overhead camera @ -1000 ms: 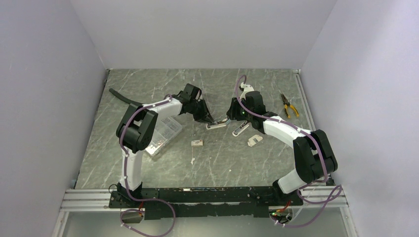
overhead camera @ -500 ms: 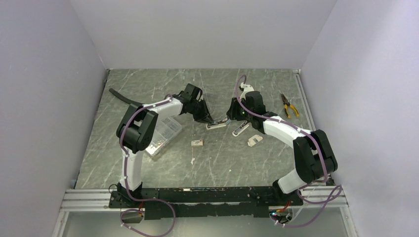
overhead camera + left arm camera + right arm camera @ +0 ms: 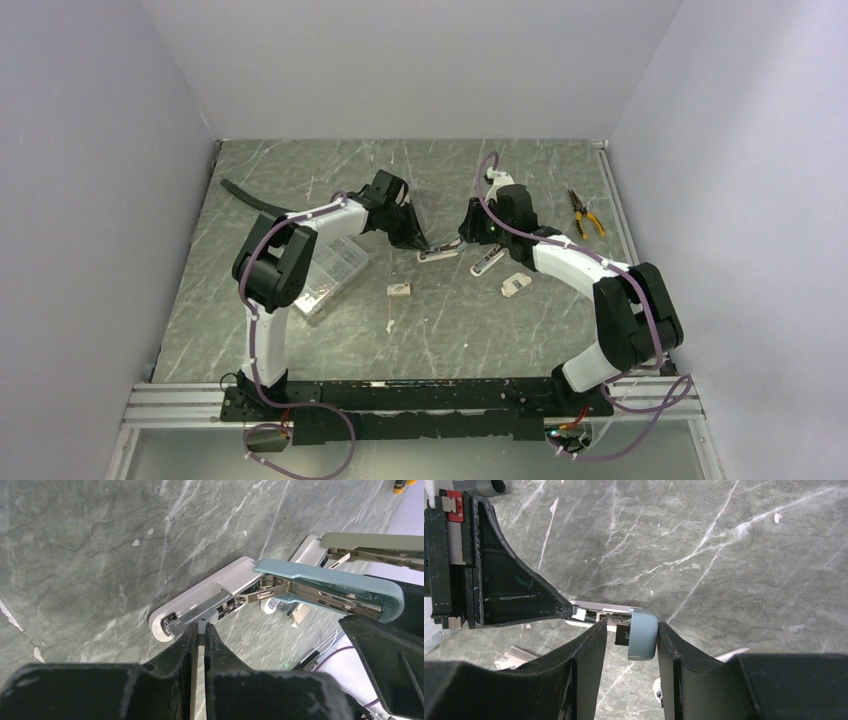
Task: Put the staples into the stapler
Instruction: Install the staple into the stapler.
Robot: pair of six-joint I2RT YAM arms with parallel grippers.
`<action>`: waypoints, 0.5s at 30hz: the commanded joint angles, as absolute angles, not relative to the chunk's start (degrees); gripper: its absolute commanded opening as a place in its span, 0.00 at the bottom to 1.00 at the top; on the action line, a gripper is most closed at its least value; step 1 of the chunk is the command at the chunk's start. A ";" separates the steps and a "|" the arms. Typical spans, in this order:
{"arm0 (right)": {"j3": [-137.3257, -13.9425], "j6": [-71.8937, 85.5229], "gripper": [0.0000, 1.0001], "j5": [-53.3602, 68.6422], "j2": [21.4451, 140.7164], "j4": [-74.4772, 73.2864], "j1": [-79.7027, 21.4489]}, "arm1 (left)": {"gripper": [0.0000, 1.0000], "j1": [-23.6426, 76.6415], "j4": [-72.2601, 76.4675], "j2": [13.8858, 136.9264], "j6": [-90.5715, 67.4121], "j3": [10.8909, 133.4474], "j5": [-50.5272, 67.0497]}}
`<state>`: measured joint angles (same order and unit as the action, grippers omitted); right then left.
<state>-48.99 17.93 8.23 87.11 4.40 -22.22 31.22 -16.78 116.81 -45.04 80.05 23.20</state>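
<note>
We are seeing a clear compartment case point(image 3: 335, 268) lying at the left of the desk point(image 3: 450, 330), and right of it the staple box point(image 3: 400, 289) is sitting flat on the desk, apart from both pincers, just nearer the arms than the opened stapler point(image 3: 200, 605). Our left pincer point(image 3: 200, 630) is hovering clenched almost tight at the front end of the stapler's white base, though we are not making out whether anything thin is pinched. Our right pincer point(image 3: 631, 628) is grasping the raised teal lid point(image 3: 642, 635), with a second stapler point(image 3: 487, 261) and pliers point(image 3: 585, 213) lying farther right.
</note>
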 commanded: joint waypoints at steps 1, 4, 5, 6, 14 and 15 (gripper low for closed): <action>-49.14 16.91 0.46 8.78 85.87 6.33 -22.23 | 0.10 31.55 -19.37 115.32 -43.53 77.76 21.26; -49.05 16.81 0.45 8.88 85.81 6.49 -22.24 | 0.09 31.52 -19.10 115.23 -43.28 77.78 21.79; -48.98 16.83 0.45 8.88 85.85 6.50 -22.28 | 0.09 31.50 -19.26 115.10 -43.17 78.09 21.91; -49.00 16.75 0.45 8.88 85.83 6.50 -22.24 | 0.09 31.40 -19.22 114.99 -43.12 78.21 22.03; -48.87 16.82 0.45 8.88 85.83 6.59 -22.24 | 0.10 30.10 -18.87 114.49 -43.81 77.32 22.27; -48.91 16.84 0.45 8.88 85.79 6.59 -22.24 | 0.10 29.92 -18.89 114.66 -43.99 77.11 22.28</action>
